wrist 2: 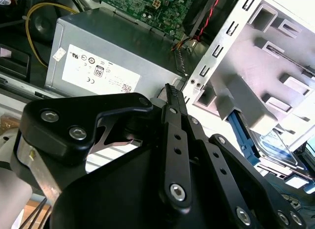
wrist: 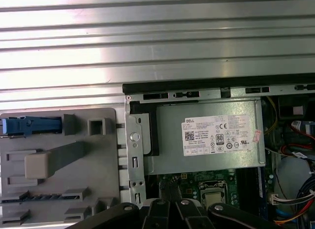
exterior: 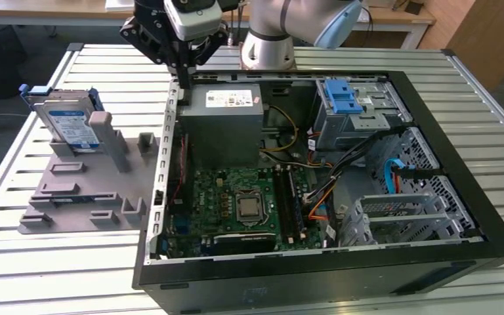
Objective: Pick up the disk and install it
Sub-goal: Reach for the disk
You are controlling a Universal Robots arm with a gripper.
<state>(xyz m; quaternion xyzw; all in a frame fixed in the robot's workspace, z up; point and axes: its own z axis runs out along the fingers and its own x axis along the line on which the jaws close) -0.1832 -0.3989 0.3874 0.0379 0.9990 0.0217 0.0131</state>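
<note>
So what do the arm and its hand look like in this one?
The arm is silver-grey tubing with a light blue joint cap. The hand is matte black: angular linked bars pinned with silver screws, narrowing to thin fingers. A pale grey block sits at its top.

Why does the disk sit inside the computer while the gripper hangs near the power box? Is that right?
Not quite. In the exterior view the disk stands in the grey holder outside the computer. The gripper does hang near the power box.
</note>
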